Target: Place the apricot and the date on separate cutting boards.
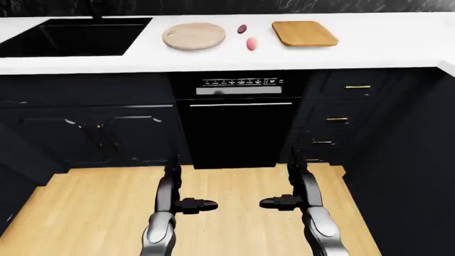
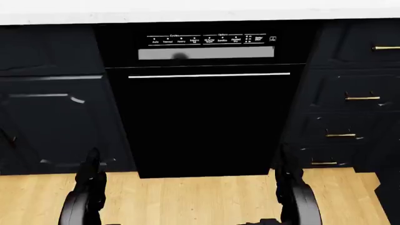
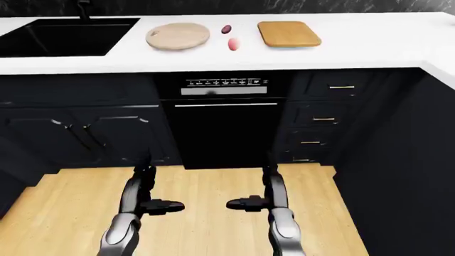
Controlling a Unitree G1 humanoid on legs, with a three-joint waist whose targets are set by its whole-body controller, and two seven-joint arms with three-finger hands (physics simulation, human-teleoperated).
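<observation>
On the white counter (image 1: 398, 45), a pink apricot (image 1: 252, 44) lies between a round pale cutting board (image 1: 193, 36) on its left and a square wooden cutting board (image 1: 304, 33) on its right. A small dark date (image 1: 242, 29) lies just above the apricot. My left hand (image 1: 190, 205) and right hand (image 1: 284, 202) hang low over the wooden floor, far below the counter, both open and empty, thumbs pointing toward each other.
A black sink (image 1: 71, 36) is set in the counter at the left. A black dishwasher (image 1: 238, 125) stands straight ahead under the counter, with dark cabinets (image 1: 92, 128) on its left and drawers with gold handles (image 1: 337, 118) on its right. Counter corner (image 3: 441, 69) juts at right.
</observation>
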